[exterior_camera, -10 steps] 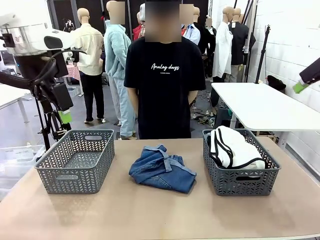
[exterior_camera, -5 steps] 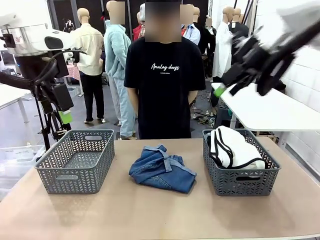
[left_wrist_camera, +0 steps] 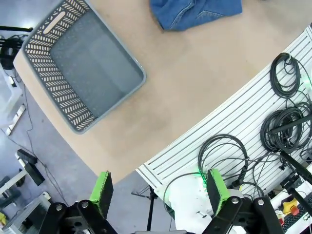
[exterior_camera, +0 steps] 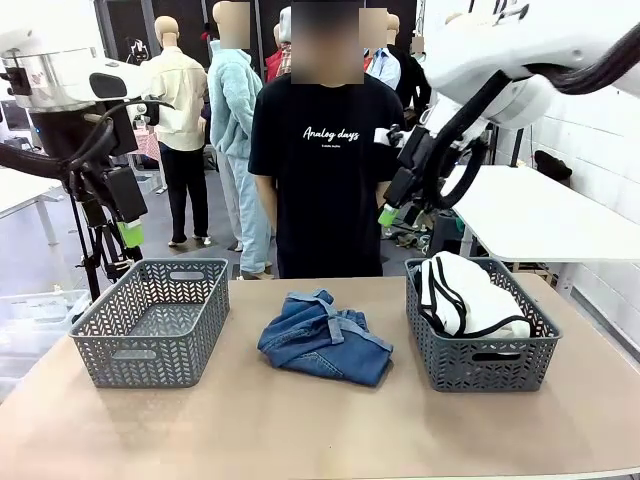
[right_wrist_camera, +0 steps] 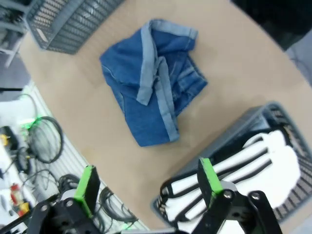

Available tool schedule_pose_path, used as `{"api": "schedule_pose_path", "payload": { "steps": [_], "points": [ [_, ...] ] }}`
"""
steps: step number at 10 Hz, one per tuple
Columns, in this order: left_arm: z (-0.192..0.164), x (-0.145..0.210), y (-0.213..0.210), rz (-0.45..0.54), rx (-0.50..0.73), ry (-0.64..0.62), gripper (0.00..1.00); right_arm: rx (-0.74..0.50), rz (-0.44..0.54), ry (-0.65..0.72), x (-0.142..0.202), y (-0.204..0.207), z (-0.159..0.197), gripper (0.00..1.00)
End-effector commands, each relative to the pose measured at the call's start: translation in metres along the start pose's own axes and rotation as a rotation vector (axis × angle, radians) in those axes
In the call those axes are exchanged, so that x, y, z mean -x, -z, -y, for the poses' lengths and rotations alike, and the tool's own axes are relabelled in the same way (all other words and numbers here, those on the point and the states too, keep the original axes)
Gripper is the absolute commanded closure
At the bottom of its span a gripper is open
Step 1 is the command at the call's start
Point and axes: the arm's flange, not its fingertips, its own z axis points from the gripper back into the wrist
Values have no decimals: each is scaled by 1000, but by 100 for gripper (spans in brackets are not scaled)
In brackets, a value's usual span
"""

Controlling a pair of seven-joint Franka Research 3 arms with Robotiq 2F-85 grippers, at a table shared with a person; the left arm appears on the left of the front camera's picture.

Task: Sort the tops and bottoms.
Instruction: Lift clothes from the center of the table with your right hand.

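A heap of blue denim bottoms (exterior_camera: 325, 336) with paler folded hems lies on the middle of the table, between two grey baskets. A white top with thin black edging (exterior_camera: 466, 295) fills the right basket (exterior_camera: 481, 362). My right gripper (exterior_camera: 389, 213) hangs open high over the table's far side, left of that basket. From its wrist I look down on the denim (right_wrist_camera: 152, 84) and the white top (right_wrist_camera: 261, 165) past its open gripper (right_wrist_camera: 147, 183). My left gripper (exterior_camera: 126, 238) is open, held up behind the left basket (exterior_camera: 150, 352); its wrist view shows the basket (left_wrist_camera: 30, 51) and a corner of the denim (left_wrist_camera: 195, 10).
The left basket has nothing in it. A person in a black T-shirt (exterior_camera: 330, 170) stands at the far edge of the table, arms at the sides. A white table (exterior_camera: 530, 210) stands at the back right. Bare tabletop (exterior_camera: 300, 430) runs along the front.
My right arm has swung in from the far right to above the table's far side, left of the right basket. The left arm, the garments and the baskets have not moved.
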Motion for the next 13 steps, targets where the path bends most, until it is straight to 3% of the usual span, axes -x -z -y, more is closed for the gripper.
{"api": "schedule_pose_path", "payload": {
  "steps": [1, 2, 5, 6, 8, 9, 13],
  "points": [
    [-1, 1, -3, 9, 9, 19, 0, -17, -39, -8, -3, 7, -8, 0],
    [-1, 1, -3, 9, 9, 19, 0, 0, 0, 0, 0, 0, 0, 0],
    [-1, 1, -3, 9, 9, 19, 0, -11, -12, -7, -3, 8, -4, 0],
    [-1, 1, -3, 9, 9, 19, 0, -4, 27, 39, 26, 2, -5, 0],
    [-1, 1, -3, 9, 9, 19, 0, 17, 72, 18, 3, 43, -37, 0],
    [-1, 1, -3, 9, 9, 19, 0, 27, 36, 10, -20, 76, -49, 0],
    [-1, 1, -3, 9, 9, 19, 0, 42, -53, -1, -63, 171, -41, 0]
  ]
}}
